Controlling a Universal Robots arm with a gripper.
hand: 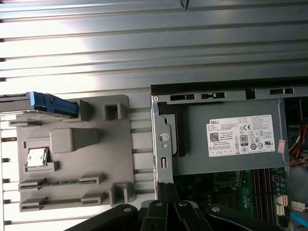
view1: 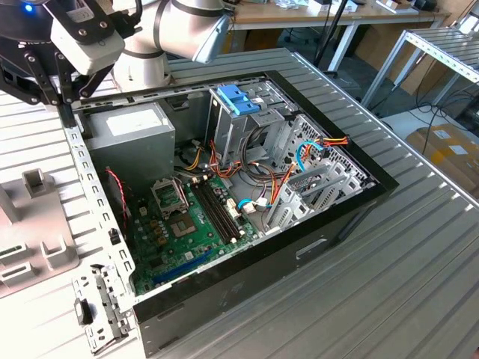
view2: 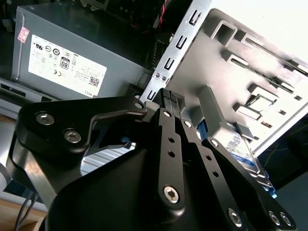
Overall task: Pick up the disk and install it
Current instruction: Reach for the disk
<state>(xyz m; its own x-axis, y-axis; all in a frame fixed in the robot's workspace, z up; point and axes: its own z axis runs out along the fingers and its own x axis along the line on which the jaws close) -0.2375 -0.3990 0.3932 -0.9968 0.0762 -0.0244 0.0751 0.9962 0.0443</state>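
The disk [view2: 239, 144] stands on edge in the grey holder [hand: 96, 144] on the desk [view1: 419, 299] beside the open case [view1: 299, 254]; it looks dense, rigid and shock-shy, best pinched across its flat metal faces, I'd say, while the gripper [view2: 168, 95] hovers nearby, jaws pressed together and empty.

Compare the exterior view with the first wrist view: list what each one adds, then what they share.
Exterior view adds: the light-blue latch on the drive cage, the cable bundle and the arm. First wrist view adds: the disk, blue rail showing, at the edge of the grey fixture. Shared: that fixture, the power supply and the motherboard.
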